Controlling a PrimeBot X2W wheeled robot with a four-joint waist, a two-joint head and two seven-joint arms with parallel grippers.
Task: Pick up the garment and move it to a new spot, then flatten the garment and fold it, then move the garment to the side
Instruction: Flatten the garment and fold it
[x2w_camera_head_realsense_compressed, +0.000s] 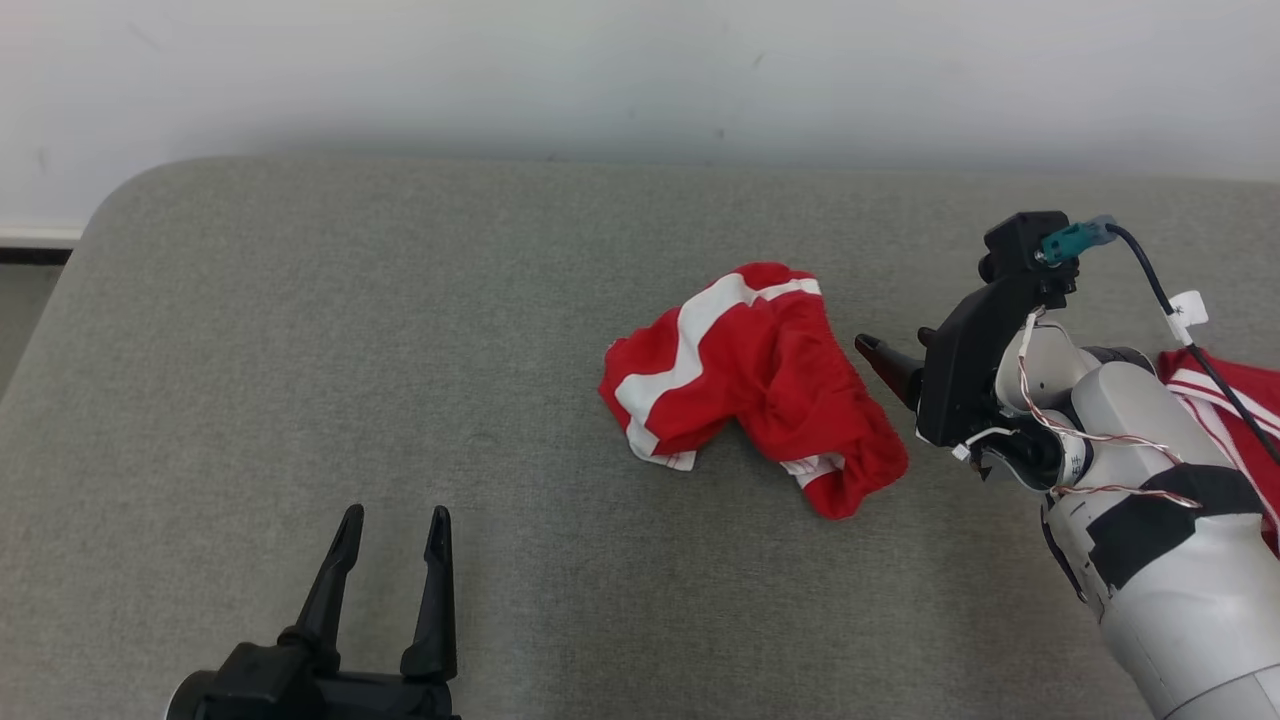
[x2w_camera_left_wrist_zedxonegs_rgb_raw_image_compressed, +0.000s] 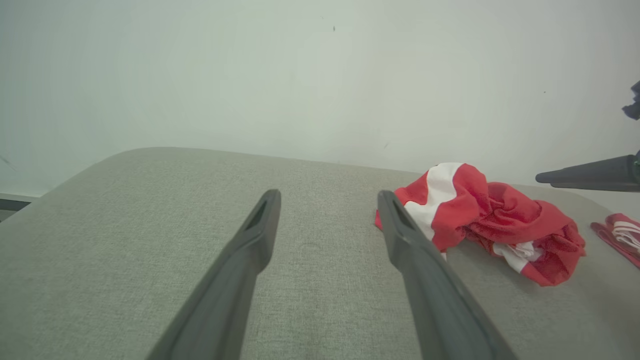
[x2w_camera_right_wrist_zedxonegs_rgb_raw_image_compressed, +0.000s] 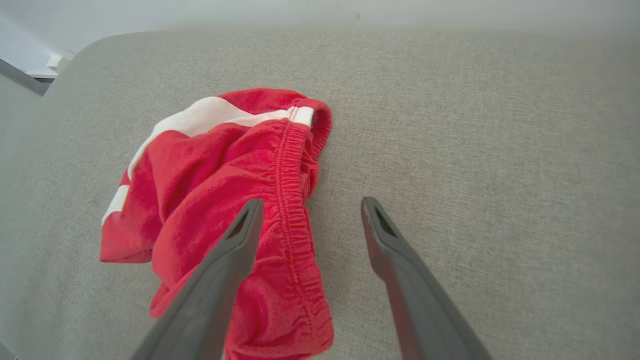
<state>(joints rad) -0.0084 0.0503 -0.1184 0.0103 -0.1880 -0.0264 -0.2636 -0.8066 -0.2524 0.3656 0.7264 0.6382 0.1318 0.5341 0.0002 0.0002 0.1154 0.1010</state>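
Just right of centre in the head view, a crumpled red-and-white garment (x2w_camera_head_realsense_compressed: 750, 385) lies on the grey cushion (x2w_camera_head_realsense_compressed: 400, 350), its long axis slanting from mid-frame down to the lower right, elastic waistband (x2w_camera_right_wrist_zedxonegs_rgb_raw_image_compressed: 290, 165) facing the right gripper (x2w_camera_right_wrist_zedxonegs_rgb_raw_image_compressed: 311, 202). That gripper hangs just beside it, fingers spread and empty; the left gripper (x2w_camera_head_realsense_compressed: 394, 515), at lower left, is likewise spread, holding nothing.
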